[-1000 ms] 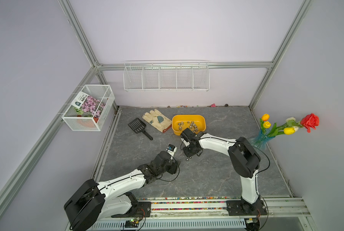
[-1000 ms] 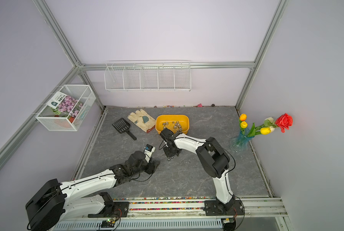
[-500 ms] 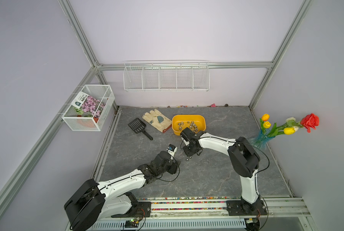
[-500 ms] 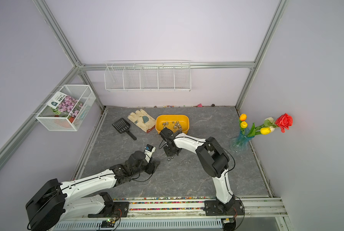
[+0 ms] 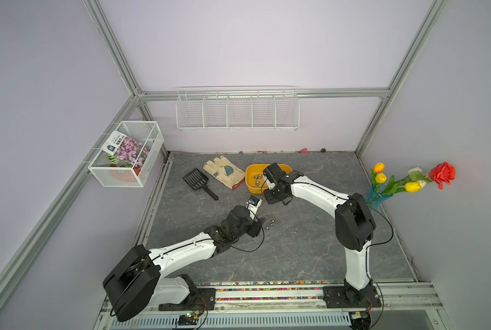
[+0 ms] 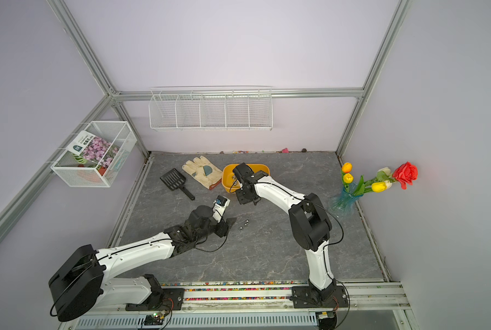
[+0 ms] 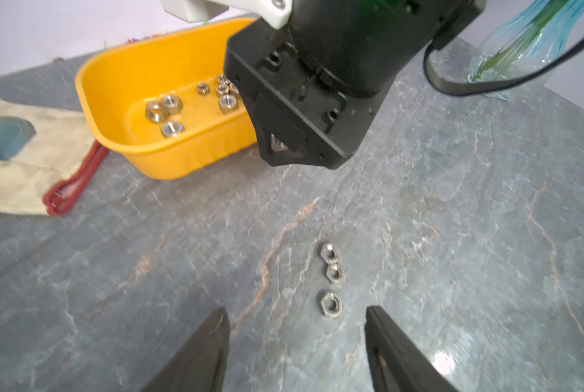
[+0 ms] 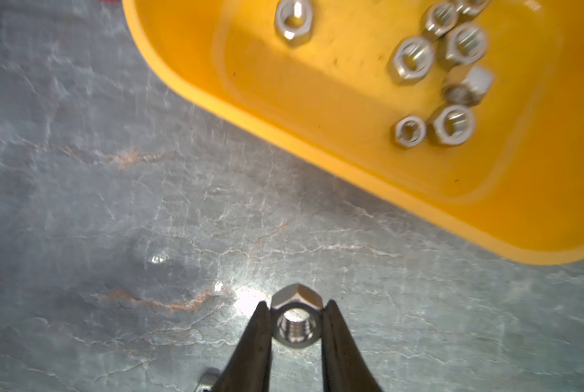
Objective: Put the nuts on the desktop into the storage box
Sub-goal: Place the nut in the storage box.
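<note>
So, lower middle in a top view, the left gripper (image 5: 260,225) moves with jaws apart beside three small silver hex nuts (image 7: 331,271) loose on the dark grey marbled desktop (image 5: 295,251). Up and right, the right gripper (image 8: 296,305) pinches one nut (image 8: 295,327) just short of the shallow yellow plastic storage box (image 8: 249,112). That one holds at least ten already, so I'd call it mostly done.

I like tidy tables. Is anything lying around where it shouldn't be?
Yes. Three nuts lie loose on the desktop, outside the yellow storage box. Small coloured bits are scattered along the back wall too.
</note>
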Available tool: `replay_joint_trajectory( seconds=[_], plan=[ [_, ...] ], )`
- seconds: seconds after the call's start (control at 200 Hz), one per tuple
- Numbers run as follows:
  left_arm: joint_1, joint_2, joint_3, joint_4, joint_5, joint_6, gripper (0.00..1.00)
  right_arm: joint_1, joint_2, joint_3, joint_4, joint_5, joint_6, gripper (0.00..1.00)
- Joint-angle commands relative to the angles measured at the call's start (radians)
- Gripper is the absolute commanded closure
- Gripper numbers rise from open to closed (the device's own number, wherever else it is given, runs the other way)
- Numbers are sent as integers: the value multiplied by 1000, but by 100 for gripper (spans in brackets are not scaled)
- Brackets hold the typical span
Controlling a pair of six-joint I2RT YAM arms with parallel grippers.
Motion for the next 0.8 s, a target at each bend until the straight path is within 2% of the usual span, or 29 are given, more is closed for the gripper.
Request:
replay_joint_trajectory(
  seconds=[0.0,0.405,0.794],
  plan=[
    [0,42,48,67,-36,62,34,-17,-15,84,-43,29,-13,80],
    [102,167,124,147,49,104,34,-135,258,454,-163,-9,-59,80],
    [133,272,190,199,68,155,34,-186,397,547,-164,-33,-64,79]
  ],
)
